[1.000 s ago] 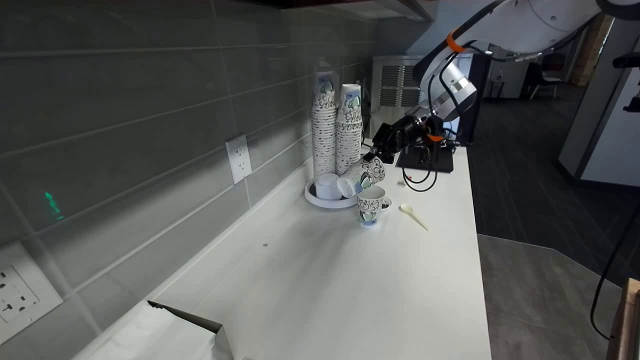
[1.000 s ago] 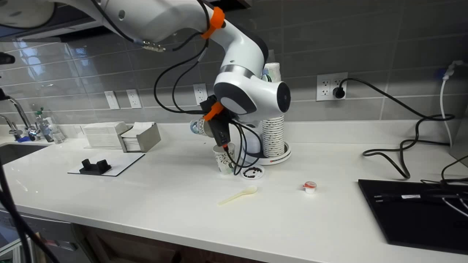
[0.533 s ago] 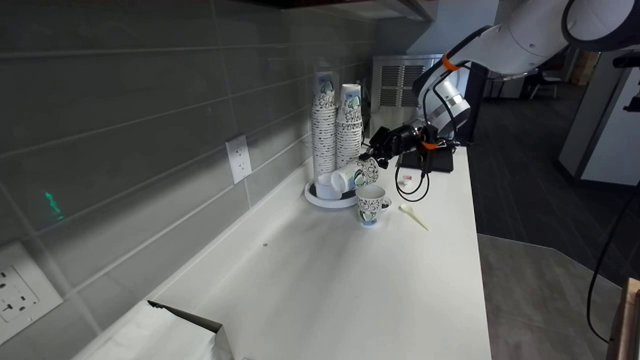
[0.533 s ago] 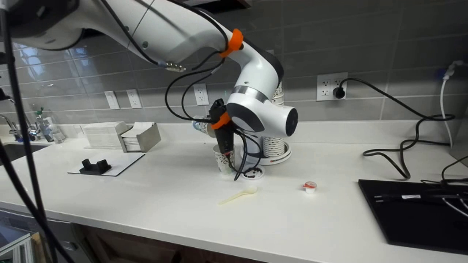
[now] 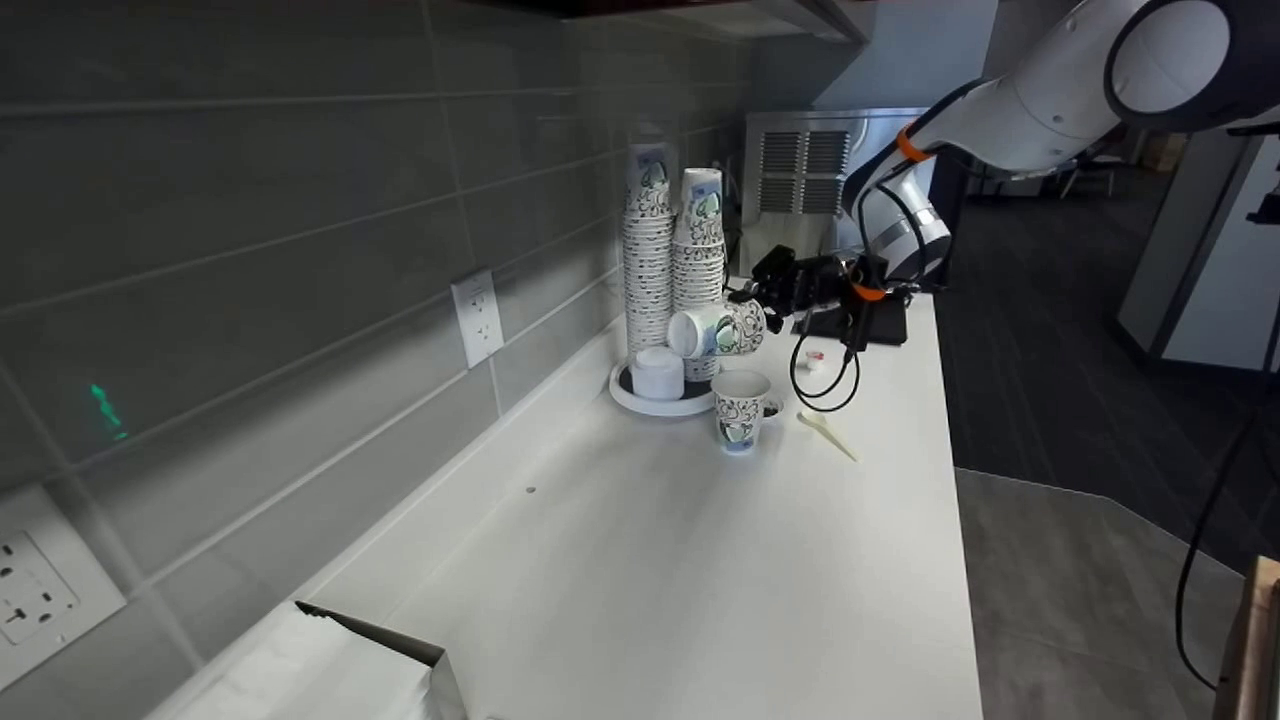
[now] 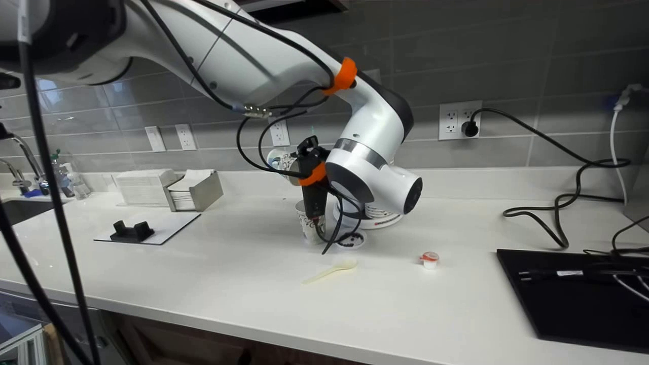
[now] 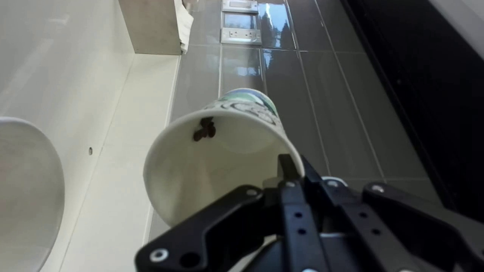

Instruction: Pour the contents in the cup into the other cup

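The claw [image 7: 298, 168] pinches the tipped cup [image 7: 230, 160], wrist-view centre, whose mouth should dip over the standing cup [image 7: 28, 196], far left, to shed probable beans [image 7: 205, 130].

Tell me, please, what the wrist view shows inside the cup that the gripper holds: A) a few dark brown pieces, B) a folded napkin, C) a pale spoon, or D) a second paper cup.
A, since dark brown pieces cluster against the pale inside of the cup, whose rim is pinched by the gripper.
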